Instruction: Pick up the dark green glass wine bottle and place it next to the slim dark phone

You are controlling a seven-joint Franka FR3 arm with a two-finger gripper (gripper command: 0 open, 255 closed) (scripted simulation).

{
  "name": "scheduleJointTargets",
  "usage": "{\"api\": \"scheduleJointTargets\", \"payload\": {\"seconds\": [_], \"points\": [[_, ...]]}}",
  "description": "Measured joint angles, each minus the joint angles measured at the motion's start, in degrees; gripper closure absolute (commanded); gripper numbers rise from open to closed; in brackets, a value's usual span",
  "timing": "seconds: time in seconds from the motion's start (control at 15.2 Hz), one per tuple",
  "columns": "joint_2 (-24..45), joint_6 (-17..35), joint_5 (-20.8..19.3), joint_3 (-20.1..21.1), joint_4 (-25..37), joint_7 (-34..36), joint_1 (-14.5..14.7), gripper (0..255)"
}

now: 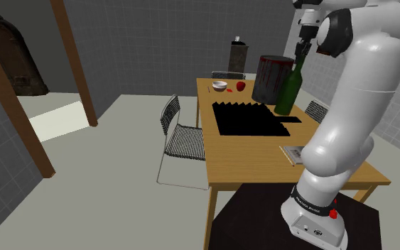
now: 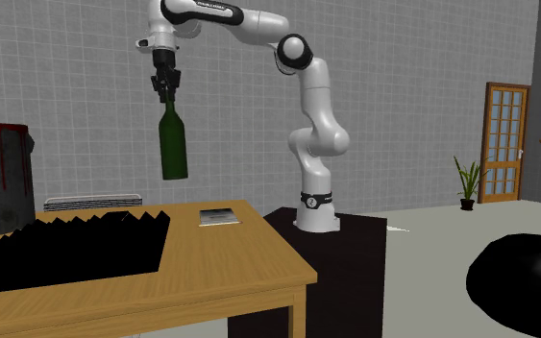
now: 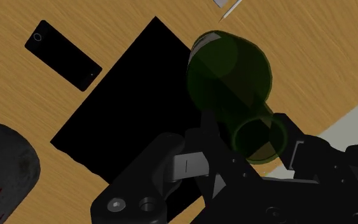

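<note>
Pincer is gripping the green wine bottle (neck only) above the desk; swinging toward the phone could loosen it.

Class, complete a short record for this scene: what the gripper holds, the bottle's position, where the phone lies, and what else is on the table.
gripper: shut on the dark green wine bottle, at its neck
bottle position: lifted, hanging above the wooden table
slim dark phone: flat on the table, beside the black mat
also on table: white bowl, red apple
</note>
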Motion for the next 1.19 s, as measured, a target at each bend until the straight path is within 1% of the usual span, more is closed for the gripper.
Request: {"api": "scheduleJointTargets", "payload": {"seconds": [0.13,0.26,0.33,0.59,0.66,0.79,0.99,1.12,1.19], "points": [[3.1,1.4,2.0,-1.3,0.6,-3.5,-2.4,255],[7.0,1.6,4.6,-2.2,3.2,-6.9,-5.3,255],[8.1,2.2,5.4,-2.4,3.4,-7.9,-6.3,255],[15.4,2.8,10.2,-2.8,8.0,-13.5,-12.6,255],[18.3,2.2,12.0,-2.5,10.9,-14.8,-15.1,255],[22.3,1.9,14.4,-1.9,14.6,-16.7,-18.7,255],[29.0,0.2,18.0,-0.6,22.4,-19.3,-25.4,255],[34.0,-1.3,20.4,0.7,29.1,-20.1,-30.2,255],[35.1,-1.4,20.8,0.9,30.3,-20.4,-31.3,255]]}}
